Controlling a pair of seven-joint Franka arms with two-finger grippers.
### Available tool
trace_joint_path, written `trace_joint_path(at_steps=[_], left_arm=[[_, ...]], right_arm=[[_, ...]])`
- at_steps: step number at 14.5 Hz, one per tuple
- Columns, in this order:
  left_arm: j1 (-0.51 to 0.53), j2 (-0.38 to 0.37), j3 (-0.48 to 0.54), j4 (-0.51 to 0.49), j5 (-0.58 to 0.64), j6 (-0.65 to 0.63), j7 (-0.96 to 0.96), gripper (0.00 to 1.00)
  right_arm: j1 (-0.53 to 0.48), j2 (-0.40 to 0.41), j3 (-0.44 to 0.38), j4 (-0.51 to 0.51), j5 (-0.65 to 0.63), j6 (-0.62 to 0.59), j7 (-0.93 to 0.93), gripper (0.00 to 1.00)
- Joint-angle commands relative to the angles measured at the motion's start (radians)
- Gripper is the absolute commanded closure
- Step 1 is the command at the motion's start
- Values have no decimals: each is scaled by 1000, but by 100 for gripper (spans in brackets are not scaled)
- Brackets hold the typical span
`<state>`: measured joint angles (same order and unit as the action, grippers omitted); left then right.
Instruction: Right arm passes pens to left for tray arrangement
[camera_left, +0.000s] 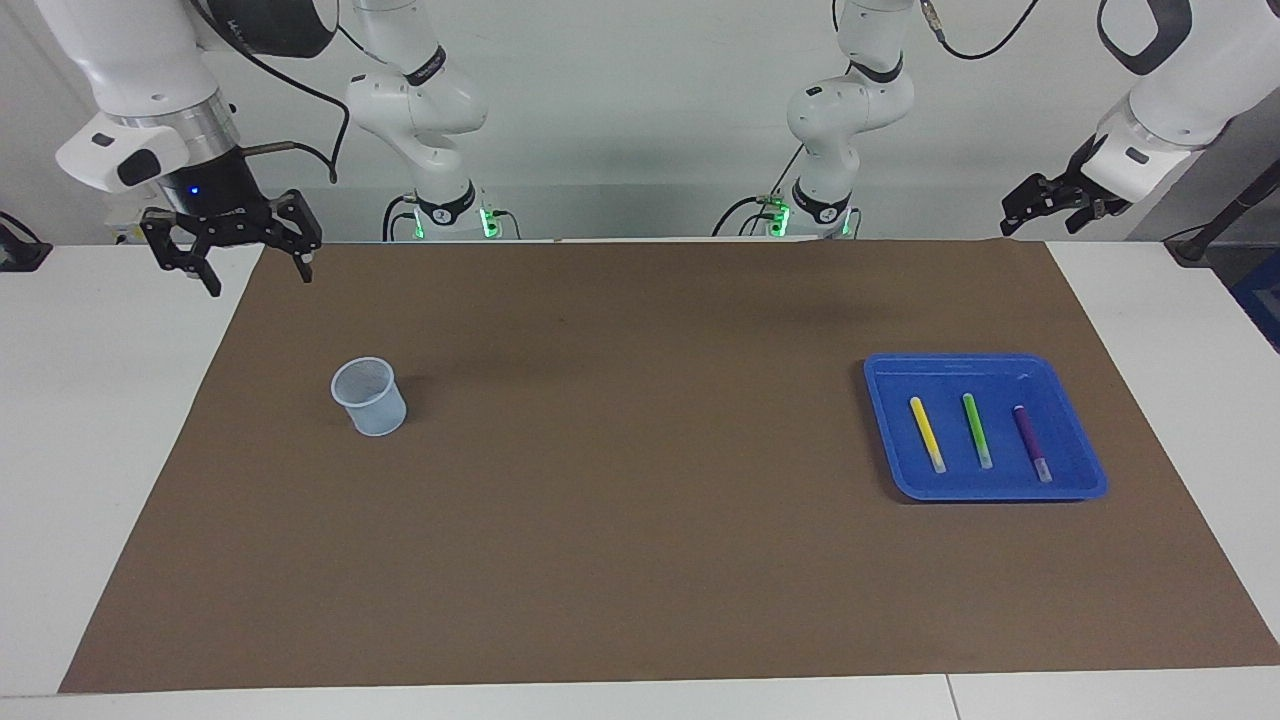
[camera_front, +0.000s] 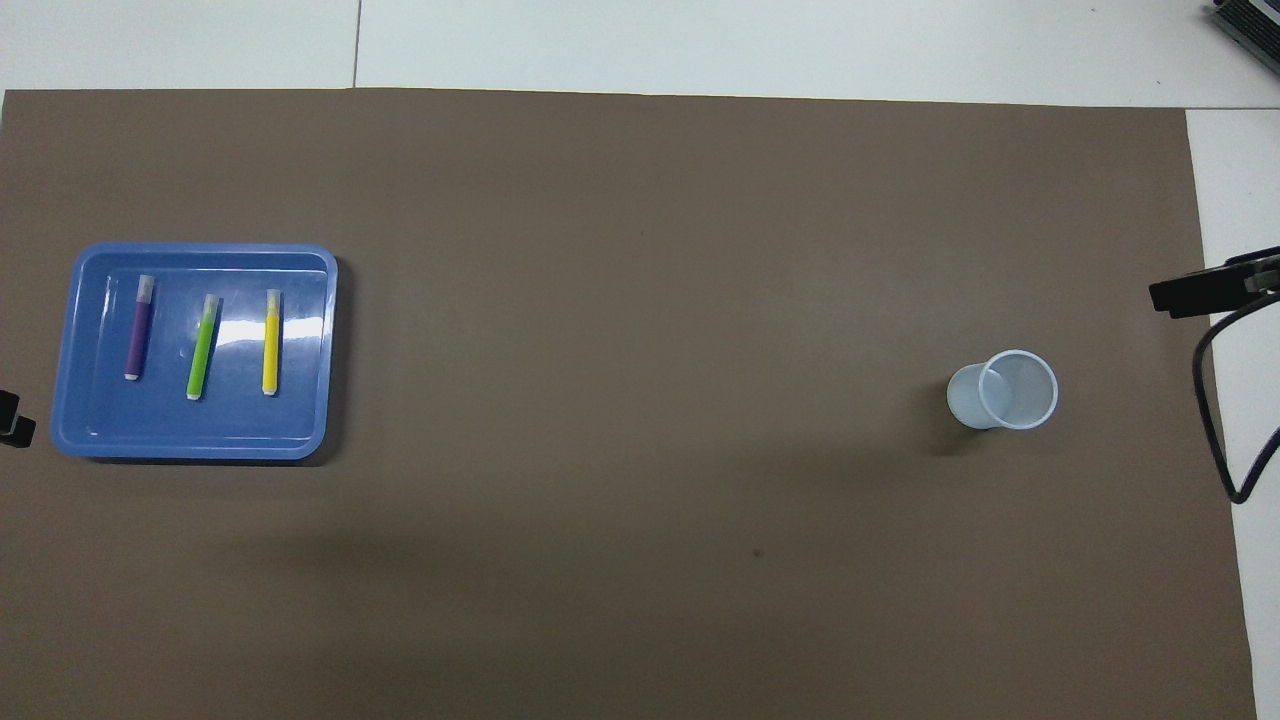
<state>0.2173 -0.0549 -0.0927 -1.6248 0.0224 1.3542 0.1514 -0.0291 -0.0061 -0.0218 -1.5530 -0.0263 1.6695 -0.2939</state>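
Fingers of the right gripper (camera_left: 235, 262) stand spread wide and hold nothing; in the facing view this wide black claw, with its small blue wrist light, hangs over the brown mat's (camera_left: 640, 560) corner at the right arm's end, on the robots' side of the plastic cup (camera_left: 369, 397). Across the mat, the left gripper (camera_left: 1030, 205) is raised over the mat's corner at the left arm's end, well above the blue tray (camera_left: 985, 488) and clear of it; its fingers are released too and carry nothing. That tray lies flat on the mat toward the left arm's end, and in it three pens rest side by side without touching: the yellow pen (camera_left: 927, 434) nearest the cup's end, the green pen (camera_left: 977, 430) in the middle, the purple pen (camera_left: 1032, 442) nearest the left arm's end. From overhead, the tray (camera_front: 195, 443) holds the same row, purple pen (camera_front: 139, 329), green pen (camera_front: 203, 346) and yellow pen (camera_front: 271, 342), all lying roughly parallel with pale tips. Well apart from the tray, the cup (camera_front: 1004, 391) stands upright on the mat (camera_front: 640, 250). Only a black tip of the right gripper (camera_front: 1205, 290) shows at the mat's edge by the cup, and a sliver of the left gripper (camera_front: 14, 420) just beside the tray.
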Motion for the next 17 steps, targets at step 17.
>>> trace_joint_path(at_steps=[17], left_arm=[[-262,118,194,68,-33,175,-154,0]], right_arm=[[-2,-3,5,13,3,-57,22,0]])
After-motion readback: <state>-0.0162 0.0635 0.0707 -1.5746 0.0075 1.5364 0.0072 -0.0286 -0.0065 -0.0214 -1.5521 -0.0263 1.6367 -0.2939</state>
